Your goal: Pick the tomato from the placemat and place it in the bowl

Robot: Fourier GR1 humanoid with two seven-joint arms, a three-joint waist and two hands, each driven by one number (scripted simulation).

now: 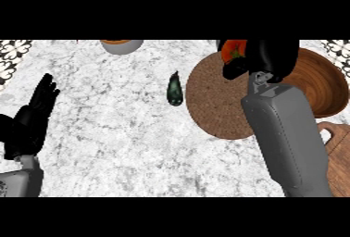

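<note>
— What's hidden?
— Most of the tomato [234, 48]: the right hand [270, 58] curls round it, above the placemat [215, 99], beside the bowl [327, 88].
— The left hand [34, 118]?
— Open, fingers up, resting at the left edge.

White-grey marbled stone table [123, 139] fills the view. Directly on it: round brown woven placemat [215, 99] right of centre; a dark green elongated vegetable [175, 90] lying lengthwise just left of the mat, apart from it; a round brown wooden bowl [325, 88] at far right, overlapping or touching the mat's right edge, can't tell which; a wooden cutting board with a handle [336, 152] near right; a grey bowl-shaped dish with orange inside [121, 45] at the far edge, cropped.
</note>
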